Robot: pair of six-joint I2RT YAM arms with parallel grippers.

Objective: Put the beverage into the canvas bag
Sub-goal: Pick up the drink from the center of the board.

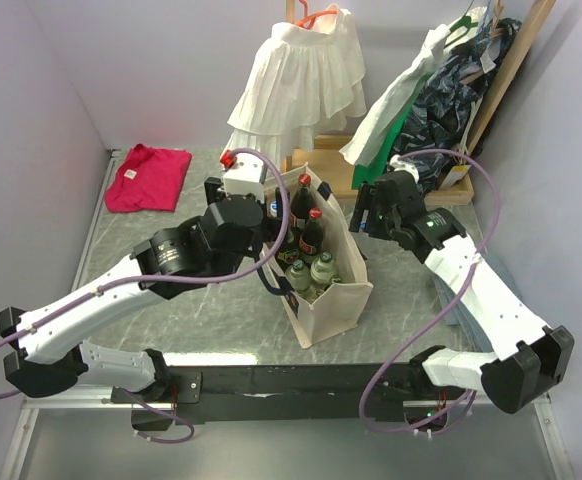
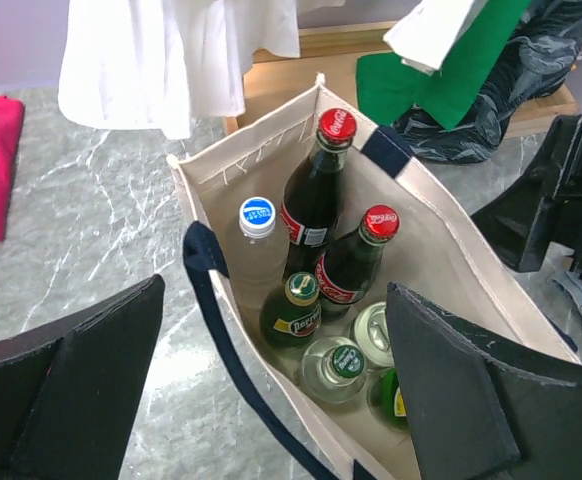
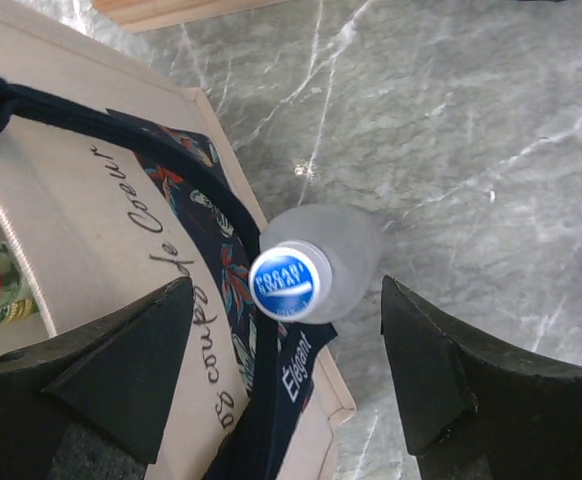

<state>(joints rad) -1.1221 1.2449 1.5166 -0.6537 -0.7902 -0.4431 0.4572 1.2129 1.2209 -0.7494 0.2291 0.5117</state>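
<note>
- Grab step by the look of it: frosted clear plastic bottle with a blue-and-white cap standing upright on the grey marble counter. Just beside the outer wall of the tall cream canvas tote bag with navy strap handles, on the side facing the counter's right edge. Not in the bag yet.
- Right gripper hanging at a tilt above that cap, jaws spread wide with a gap on both sides, pinching nothing.
- Left gripper over the bag's open mouth, jaws spread too and empty (maybe there to steady the bag, just guessing).
- Bag about mid-counter and already well stocked: two dark cola bottles with red caps, a green glass bottle, a clear one with a blue cap, plus some green-capped glass ones.
- Next up, most likely: drop down, close on the bottle's neck or shoulder, lift clear of the bag rim, then swing over and lower in.
- Tight spot: navy strap drooping down the bag wall right by the bottle, so easy to snag with the bag-side finger.
- Plenty of bare marble toward the counter's right edge for the outer finger.
- Inside, open room seemingly only along the bag wall beside the cola bottles, so best to come straight down.
</note>
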